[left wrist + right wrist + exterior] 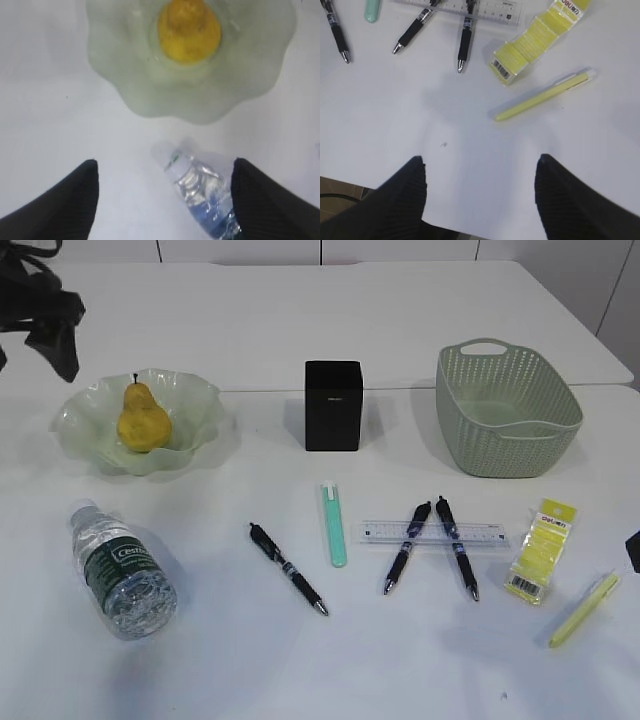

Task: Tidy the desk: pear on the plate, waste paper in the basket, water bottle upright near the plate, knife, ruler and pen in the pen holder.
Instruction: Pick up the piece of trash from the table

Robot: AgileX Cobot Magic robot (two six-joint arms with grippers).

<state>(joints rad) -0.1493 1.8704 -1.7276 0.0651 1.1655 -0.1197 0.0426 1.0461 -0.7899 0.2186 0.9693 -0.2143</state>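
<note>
Below the plate [75, 425], on the worktop's [200, 660] left side, the water bottle [122, 570] is lying on its side, cap [84, 509] pointing toward the dish. It is looking like thin clear plastic that would dent under a hard squeeze, and its round body would likely roll away from a glancing touch, so a hold across the labelled middle seems safest (the Cestbon band [122, 560] probably offers more friction than the bare ribbed ends). How full it is I cannot tell, so its weight is uncertain.

In the left wrist view the left gripper [165, 192] is hanging with its fingers [75, 195] spread wide, the bottle's cap end lying between them and nothing held. Just beyond, the pear [141, 421] is sitting on the plate already.

Farther right, the right gripper [480, 192] is also spread and empty, hovering near the waste paper [535, 42] and a slim yellow stick [545, 95].
</note>
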